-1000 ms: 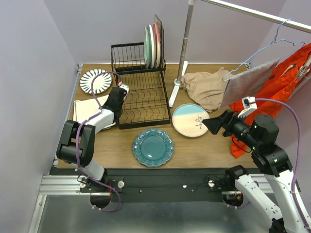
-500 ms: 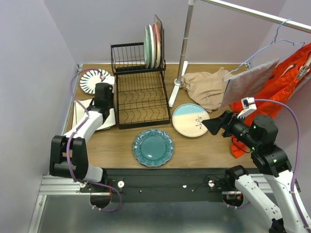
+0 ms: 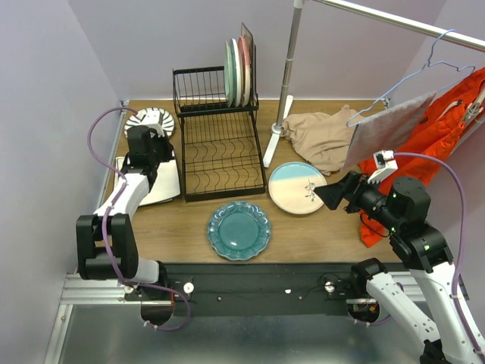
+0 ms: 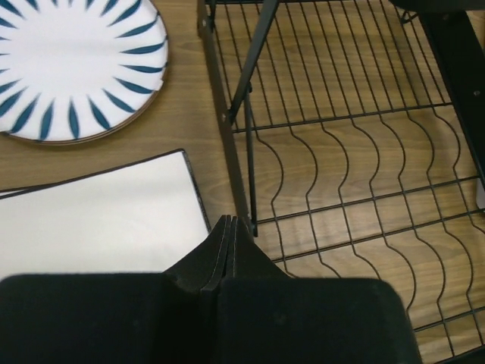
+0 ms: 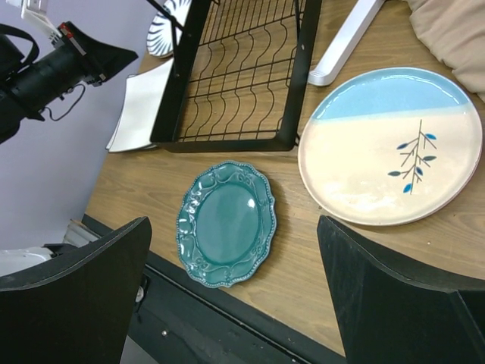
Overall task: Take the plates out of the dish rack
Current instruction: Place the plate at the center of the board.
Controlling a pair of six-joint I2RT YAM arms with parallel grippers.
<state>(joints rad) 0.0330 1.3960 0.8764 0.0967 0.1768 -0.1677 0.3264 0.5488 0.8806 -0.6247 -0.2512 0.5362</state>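
- Right gripper hangs above the table at 3 o'clock. Its jaws are spread wide with nothing between them, and it is aimed toward 9 o'clock.
- Nearest the arm bases, the scalloped teal plate lies flat on the wood at 6 o'clock of the dish rack, apart from it.
- The cream-and-blue plate, marked with a small sprig, lies flat at the rack's 4 o'clock. It is just beside the rack's front right corner and right in front of the right gripper.
- The square plate, white with a dark rim, lies flat along the rack's left side at 9 o'clock, and the left forearm crosses over it.
- The left gripper is closed tight and holds nothing. Its tip sits over the rack's left base bar, by the square plate's far right corner. Whether it touches the wire cannot be told.
- The striped plate lies flat at the rack's 10 o'clock, beyond the square plate.
- The upright plates stand on edge at the right end of the rack's upper basket, from left to right pale green, white, pink and a darker one last.
- The clothes rail rises at the rack's 2 o'clock. A beige cloth is heaped by its foot, and a grey cloth and an orange garment hang farther toward 3 o'clock.
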